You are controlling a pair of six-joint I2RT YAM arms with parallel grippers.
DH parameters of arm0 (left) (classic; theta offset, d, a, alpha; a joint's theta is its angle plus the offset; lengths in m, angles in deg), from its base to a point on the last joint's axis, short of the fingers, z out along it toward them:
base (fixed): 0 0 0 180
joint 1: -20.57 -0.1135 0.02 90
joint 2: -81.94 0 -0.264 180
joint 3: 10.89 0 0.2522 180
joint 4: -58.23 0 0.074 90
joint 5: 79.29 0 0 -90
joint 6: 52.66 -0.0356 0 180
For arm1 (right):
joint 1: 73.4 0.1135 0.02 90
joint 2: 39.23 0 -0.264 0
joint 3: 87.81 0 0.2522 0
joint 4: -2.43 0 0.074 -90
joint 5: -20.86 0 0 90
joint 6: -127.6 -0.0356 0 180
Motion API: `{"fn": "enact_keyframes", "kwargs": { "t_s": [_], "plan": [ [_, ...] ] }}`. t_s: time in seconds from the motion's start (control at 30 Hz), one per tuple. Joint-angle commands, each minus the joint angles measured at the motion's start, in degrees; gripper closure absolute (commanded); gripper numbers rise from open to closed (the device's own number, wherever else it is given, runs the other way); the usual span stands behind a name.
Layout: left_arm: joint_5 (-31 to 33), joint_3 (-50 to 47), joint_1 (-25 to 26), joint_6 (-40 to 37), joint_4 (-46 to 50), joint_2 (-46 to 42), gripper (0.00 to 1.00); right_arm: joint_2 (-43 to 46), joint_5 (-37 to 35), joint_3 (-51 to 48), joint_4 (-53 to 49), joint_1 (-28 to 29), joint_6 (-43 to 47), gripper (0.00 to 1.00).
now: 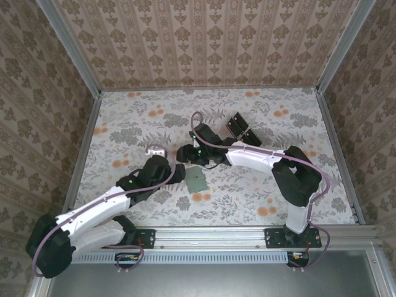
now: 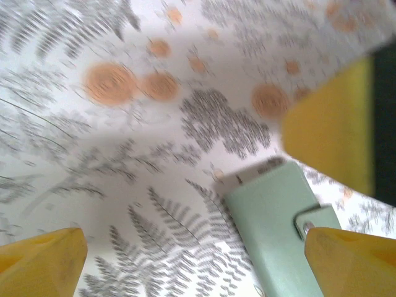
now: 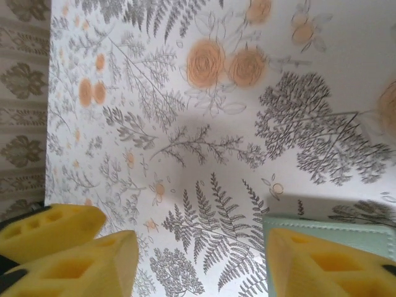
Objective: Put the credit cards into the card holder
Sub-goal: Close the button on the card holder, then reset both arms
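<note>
The green card holder (image 1: 198,179) lies flat on the flowered table between the two arms. In the left wrist view the card holder (image 2: 272,223) sits at the lower right. My left gripper (image 2: 192,253) is open over the bare cloth, with its right finger over the holder's snap tab. My right gripper (image 3: 198,263) is open too, its right finger (image 3: 322,266) over the card holder (image 3: 346,228).
A clear tray with black blocks (image 1: 241,128) stands at the back, right of centre. The two grippers (image 1: 179,173) (image 1: 185,154) hang close together over the holder. Metal rails and patterned walls border the table (image 1: 278,124).
</note>
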Motion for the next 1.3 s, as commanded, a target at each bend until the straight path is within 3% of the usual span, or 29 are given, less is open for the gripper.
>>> {"fn": "enact_keyframes", "kwargs": {
  "t_s": [0.0,0.1,0.2,0.37,0.53,0.77,0.93,1.1,1.17,1.27],
  "plan": [
    [5.7,4.1,-3.2,-3.1,5.2,-2.4,0.0,7.0,-2.6,0.9,-1.9,-2.5,2.4,0.35],
    [8.2,6.8,-7.8,-4.9,7.2,-2.8,0.0,13.0,-4.5,-0.1,-4.9,-5.8,5.4,0.22],
    [9.2,9.6,-13.1,-6.0,7.3,-1.6,0.0,19.3,-7.5,-1.0,-8.8,-10.0,8.7,0.18],
    [13.8,10.5,-19.3,-10.9,0.1,0.6,0.0,29.2,-17.9,-2.9,-14.2,-17.4,15.4,0.01],
    [18.1,6.8,-24.4,-20.3,-13.8,2.3,0.0,33.8,-27.6,-7.5,-14.2,-27.4,19.8,0.0],
    [16.2,-0.6,-33.1,-35.0,-28.1,5.6,0.0,38.9,-40.0,-22.9,3.6,-35.3,26.3,0.0],
    [11.4,-8.5,-38.0,-38.7,-45.8,11.6,0.0,37.9,-40.1,-29.0,9.4,-39.6,28.9,0.0],
    [7.1,-10.0,-38.2,-42.1,-59.8,22.5,0.0,34.2,-39.8,-35.1,19.2,-40.6,33.7,0.0],
    [4.1,-8.8,-38.7,-40.7,-59.3,24.0,0.0,32.8,-39.5,-37.7,24.5,-40.8,35.3,0.0],
    [1.8,-10.0,-38.6,-41.2,-67.7,30.1,0.0,30.4,-37.6,-41.5,33.2,-40.8,39.0,0.0]
  ]
}}
